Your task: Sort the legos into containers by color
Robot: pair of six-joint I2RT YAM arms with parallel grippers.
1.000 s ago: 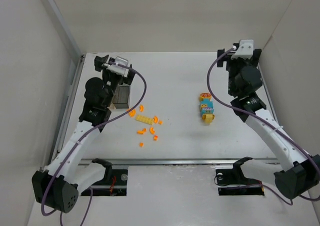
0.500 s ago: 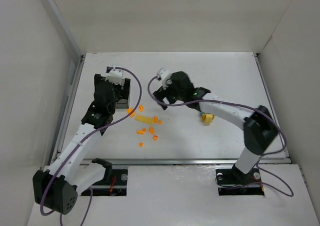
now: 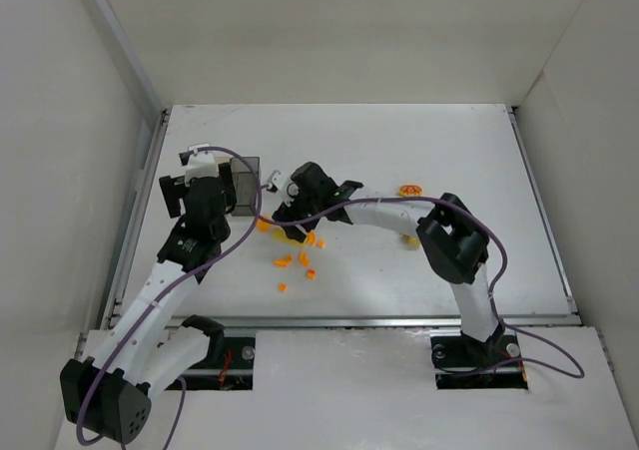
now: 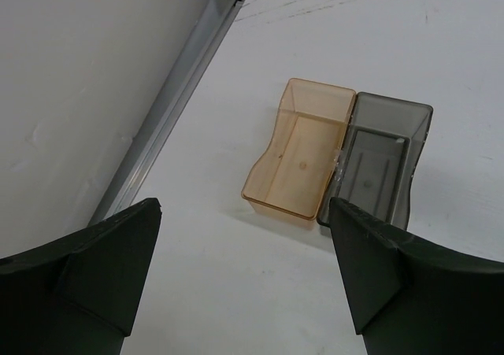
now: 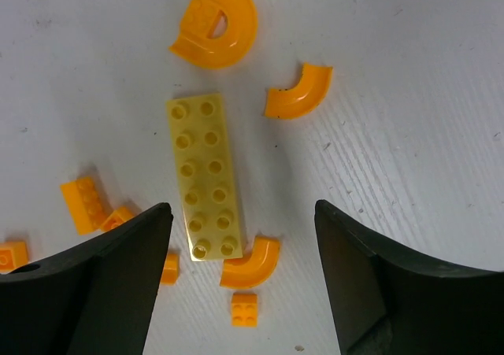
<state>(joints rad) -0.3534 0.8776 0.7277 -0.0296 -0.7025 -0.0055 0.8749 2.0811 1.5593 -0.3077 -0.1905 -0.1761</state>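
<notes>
My left claw (image 4: 244, 207) hangs wide, with nothing between its fingers, over the far-left part of the counter (image 3: 399, 136). Under it stand the two joined containers, upright on the counter. The tan-clear box (image 4: 299, 158) is on the left and the smoky grey box (image 4: 378, 170) touches its right side.

My right arm reaches across to the left-centre of the counter. Its right claw (image 5: 240, 209) is also spread wide and grips nothing. It is poised over the loose legos, which lie just near-right of the containers. The pale yellow plate (image 5: 203, 174) lies flat, studs up, between the two fingers, with its near end level with the fingertips. Around it are orange pieces:
- a half-ring (image 5: 240, 20) beyond its far end
- a quarter curve (image 5: 299, 91) to one side
- another curve (image 5: 252, 262) touching its near corner
- a small block (image 5: 244, 308) just past that curve
- two blocks (image 5: 85, 201) on the opposite side

From above, I see an orange-red brick (image 3: 409, 189) lying well apart, right of centre.
</notes>
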